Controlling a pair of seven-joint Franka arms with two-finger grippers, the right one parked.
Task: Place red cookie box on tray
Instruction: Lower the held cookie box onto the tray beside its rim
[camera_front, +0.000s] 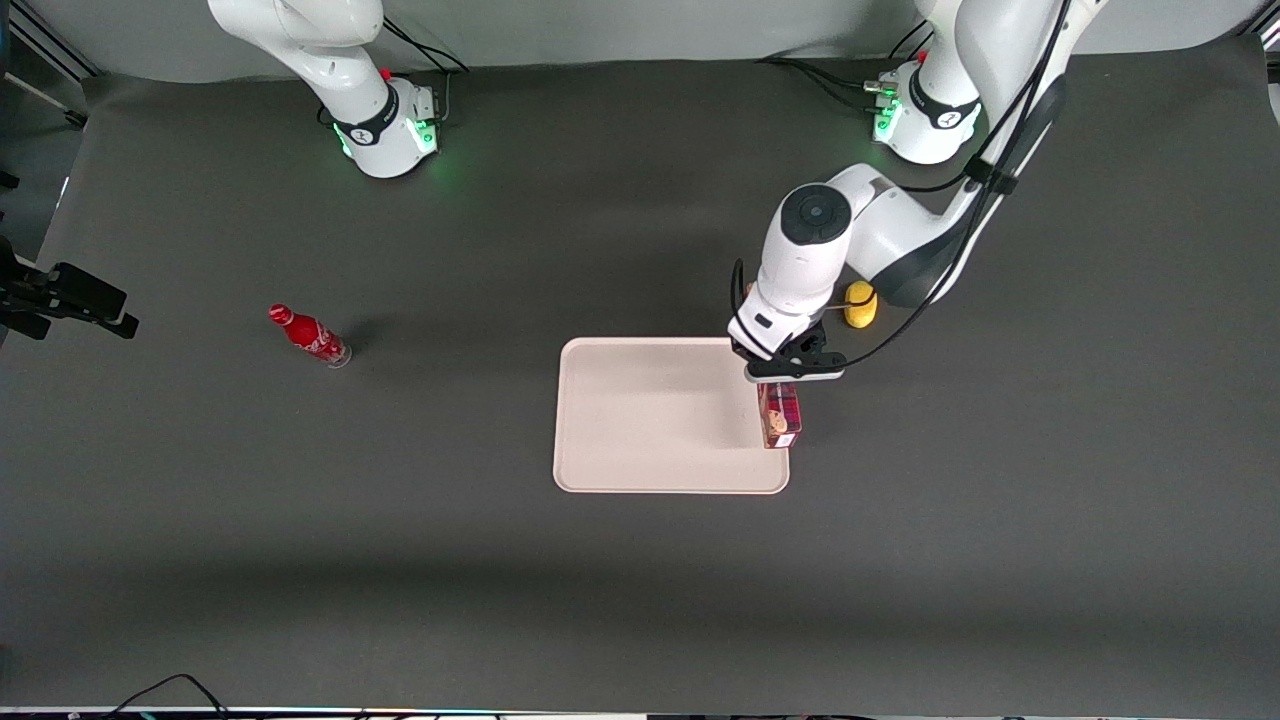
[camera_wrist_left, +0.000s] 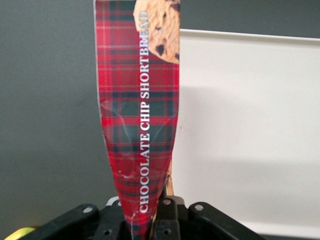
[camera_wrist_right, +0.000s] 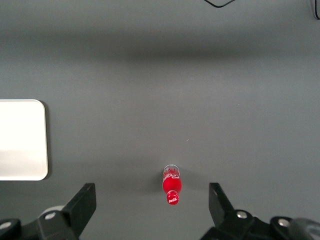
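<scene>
The red cookie box (camera_front: 780, 415) is a long dark-red plaid carton printed with chocolate-chip cookies. It hangs lengthwise from my gripper (camera_front: 790, 378), above the edge of the tray (camera_front: 650, 420) that lies toward the working arm's end. In the left wrist view the red cookie box (camera_wrist_left: 141, 115) runs out from the gripper (camera_wrist_left: 148, 220), whose fingers are shut on its pinched end. About half the carton's width is over the pale pink tray (camera_wrist_left: 250, 130), the rest over the dark mat.
A small red bottle (camera_front: 309, 336) lies on the mat toward the parked arm's end of the table; the bottle (camera_wrist_right: 171, 185) shows in the right wrist view too. A yellow object (camera_front: 860, 304) sits beside the working arm, farther from the front camera than the tray.
</scene>
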